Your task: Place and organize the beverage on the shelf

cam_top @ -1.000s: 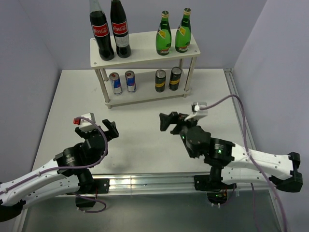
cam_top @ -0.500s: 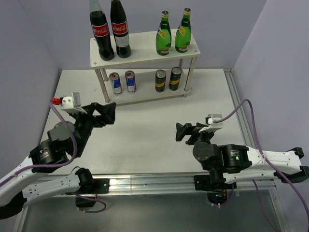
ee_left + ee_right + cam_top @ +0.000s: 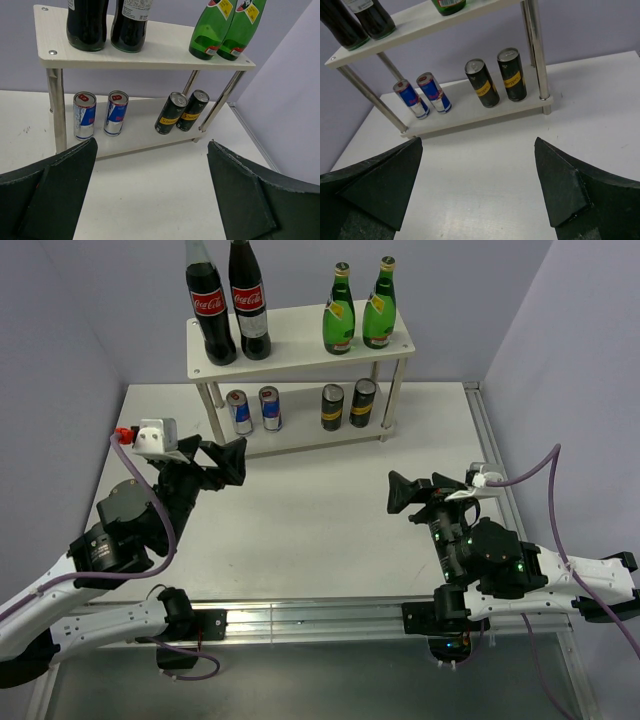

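Observation:
The white two-tier shelf (image 3: 300,340) stands at the back of the table. Two green bottles (image 3: 340,312) stand on the right of its top board. Two blue-and-silver cans (image 3: 239,412) and two dark gold-banded cans (image 3: 332,407) stand on its lower board; both pairs also show in the left wrist view (image 3: 84,115) (image 3: 171,113) and the right wrist view (image 3: 411,99) (image 3: 482,83). My left gripper (image 3: 222,464) is open and empty, in front of the shelf's left end. My right gripper (image 3: 410,495) is open and empty, further forward on the right.
Two tall cola bottles (image 3: 211,315) with red labels stand on the left of the top board. Purple walls close in the table at the back and both sides. A metal rail (image 3: 300,618) runs along the near edge.
My right arm has drawn back toward the near right, away from the shelf. My left arm rose and swung left, then eased back a little toward the shelf. Both grippers stay open and empty.

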{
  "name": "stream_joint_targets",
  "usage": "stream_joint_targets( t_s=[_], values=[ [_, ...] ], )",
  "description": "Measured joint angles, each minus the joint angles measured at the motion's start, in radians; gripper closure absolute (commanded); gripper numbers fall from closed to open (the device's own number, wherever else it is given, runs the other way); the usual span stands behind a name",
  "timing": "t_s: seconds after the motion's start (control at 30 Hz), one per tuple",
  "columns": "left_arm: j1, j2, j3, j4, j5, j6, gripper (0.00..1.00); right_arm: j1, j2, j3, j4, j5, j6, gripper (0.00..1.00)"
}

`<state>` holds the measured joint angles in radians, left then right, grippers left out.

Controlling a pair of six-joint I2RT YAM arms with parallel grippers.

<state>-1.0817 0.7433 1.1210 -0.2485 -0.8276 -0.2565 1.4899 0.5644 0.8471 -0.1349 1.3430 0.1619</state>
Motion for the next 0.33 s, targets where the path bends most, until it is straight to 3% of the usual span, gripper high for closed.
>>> stream_joint_targets(
  t_s=[0.33],
  values=[
    [0.000, -0.014, -0.005, 0.005, -0.012, 0.006, 0.01, 0.000, 0.001, 0.000, 0.036, 0.000, -0.059, 0.00]
  ],
)
